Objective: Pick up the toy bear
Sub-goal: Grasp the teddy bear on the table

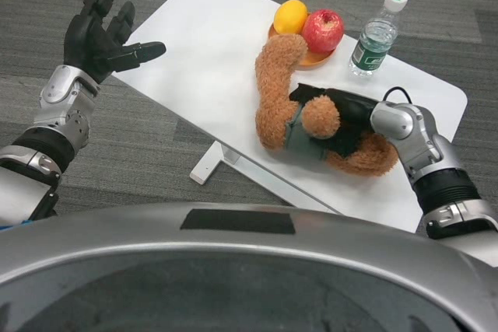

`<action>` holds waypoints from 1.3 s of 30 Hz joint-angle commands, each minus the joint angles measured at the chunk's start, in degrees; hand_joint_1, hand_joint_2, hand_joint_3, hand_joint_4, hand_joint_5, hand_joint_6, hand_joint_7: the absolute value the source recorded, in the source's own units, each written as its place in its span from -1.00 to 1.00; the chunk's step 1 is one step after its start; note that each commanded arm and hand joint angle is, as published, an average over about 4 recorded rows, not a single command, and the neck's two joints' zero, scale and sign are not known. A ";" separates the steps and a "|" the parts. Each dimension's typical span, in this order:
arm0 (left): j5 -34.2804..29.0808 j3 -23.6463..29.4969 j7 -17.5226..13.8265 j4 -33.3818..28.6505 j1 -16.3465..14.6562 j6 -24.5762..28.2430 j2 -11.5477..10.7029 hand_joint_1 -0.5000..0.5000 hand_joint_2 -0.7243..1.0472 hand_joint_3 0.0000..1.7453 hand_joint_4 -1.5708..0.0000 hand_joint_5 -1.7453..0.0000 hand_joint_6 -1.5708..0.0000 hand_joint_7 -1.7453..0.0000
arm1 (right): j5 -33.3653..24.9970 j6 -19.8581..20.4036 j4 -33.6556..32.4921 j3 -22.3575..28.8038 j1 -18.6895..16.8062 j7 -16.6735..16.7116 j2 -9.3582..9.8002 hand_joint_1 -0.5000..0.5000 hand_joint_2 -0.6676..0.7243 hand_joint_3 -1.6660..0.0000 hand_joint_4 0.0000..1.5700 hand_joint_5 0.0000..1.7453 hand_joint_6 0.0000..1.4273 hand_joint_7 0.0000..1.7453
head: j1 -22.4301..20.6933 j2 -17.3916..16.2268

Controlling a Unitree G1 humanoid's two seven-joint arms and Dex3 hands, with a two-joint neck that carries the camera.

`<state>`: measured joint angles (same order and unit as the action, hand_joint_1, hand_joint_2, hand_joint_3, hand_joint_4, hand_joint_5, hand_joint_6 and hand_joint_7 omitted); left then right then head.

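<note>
The toy bear (pixel 274 91), brown plush with a grey-green garment, lies on the white table (pixel 202 44) near its front edge. My right hand (pixel 336 118) lies over the bear's middle, its black fingers wrapped around the body between one rounded limb and another. One long fuzzy limb stretches up toward the fruit plate. Part of the bear's body is hidden under the hand. My left hand (pixel 103 30) is raised off the table's left edge, fingers spread, holding nothing.
An orange plate (pixel 313 59) behind the bear holds a lemon (pixel 290 15) and a red apple (pixel 323 29). A clear water bottle (pixel 376 34) with a green label and white cap stands to the right of it. Grey carpet surrounds the table.
</note>
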<state>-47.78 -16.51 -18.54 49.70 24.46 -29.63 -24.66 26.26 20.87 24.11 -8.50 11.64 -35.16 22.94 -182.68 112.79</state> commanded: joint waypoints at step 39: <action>-0.03 1.34 0.17 -0.74 -0.11 -1.57 1.28 0.79 0.40 -0.90 1.00 1.00 1.00 0.84 | -48.10 17.54 -20.41 -2.53 -6.76 38.50 -2.99 -0.92 -0.91 -0.90 0.38 0.89 0.72 0.60 | 0.13 4.89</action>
<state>-47.81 -15.69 -18.30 49.43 24.45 -30.47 -23.37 -19.71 35.27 4.53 -10.45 4.28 0.20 20.31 -182.70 117.54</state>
